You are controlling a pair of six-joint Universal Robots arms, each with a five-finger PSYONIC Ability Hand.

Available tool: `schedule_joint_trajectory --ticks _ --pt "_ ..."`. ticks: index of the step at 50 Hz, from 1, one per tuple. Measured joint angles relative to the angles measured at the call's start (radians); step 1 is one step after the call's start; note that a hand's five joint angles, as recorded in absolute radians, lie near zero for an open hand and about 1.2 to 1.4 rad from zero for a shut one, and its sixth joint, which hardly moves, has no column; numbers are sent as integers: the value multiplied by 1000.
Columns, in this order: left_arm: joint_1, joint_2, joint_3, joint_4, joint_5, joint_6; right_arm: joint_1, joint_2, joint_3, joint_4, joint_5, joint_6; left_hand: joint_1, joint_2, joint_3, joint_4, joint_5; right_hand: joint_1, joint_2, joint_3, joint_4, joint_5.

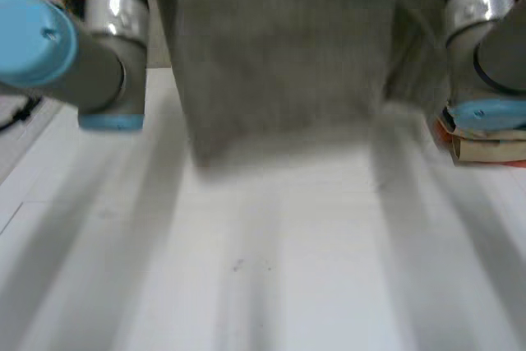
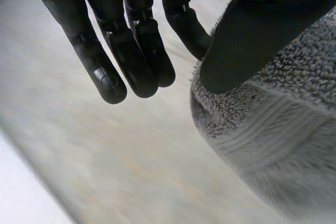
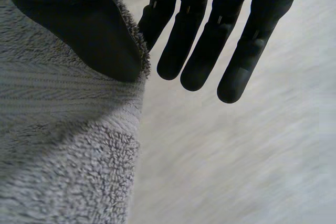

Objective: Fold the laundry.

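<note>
Here the grey towel (image 1: 279,47) hangs clear of the white table (image 1: 271,269), raised between the left arm (image 1: 90,63) and the right arm (image 1: 485,30), with its lower edge free above the tabletop in the head view. In the left wrist view the left hand (image 2: 131,51) pinches the towel: the thumb presses down on the pile at the cloth's edge, the nearest finger bends in toward it behind the cloth, and the other fingers stretch out straight, touching nothing. The right wrist view shows the right hand (image 3: 210,40) in a matching grip, thumb flat on the towel's edge, the nearest finger tucked behind the cloth, and the rest straight and free. Just beside the right arm, on the table, lies a small orange and tan stack (image 1: 485,144), too blurred to name.
</note>
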Motion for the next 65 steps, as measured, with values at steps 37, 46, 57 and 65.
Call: schedule_joint_trajectory --ticks 37,46,57,65 --pt "-41 66 -853 -76 1 19 -24 39 487 366 -208 42 -141 -171 -153 -157 -121 0 0 0 0 9" --pt "-32 294 -893 -162 8 -64 -21 29 521 346 -207 45 -629 -688 -673 -698 -651 0 0 0 0 9" --pt "132 368 -922 -313 140 -332 -21 24 529 346 -207 46 -629 -703 -690 -714 -669 0 0 0 0 9" --pt "229 288 -909 -428 232 -436 -22 24 530 347 -206 45 -629 -703 -690 -714 -669 0 0 0 0 9"
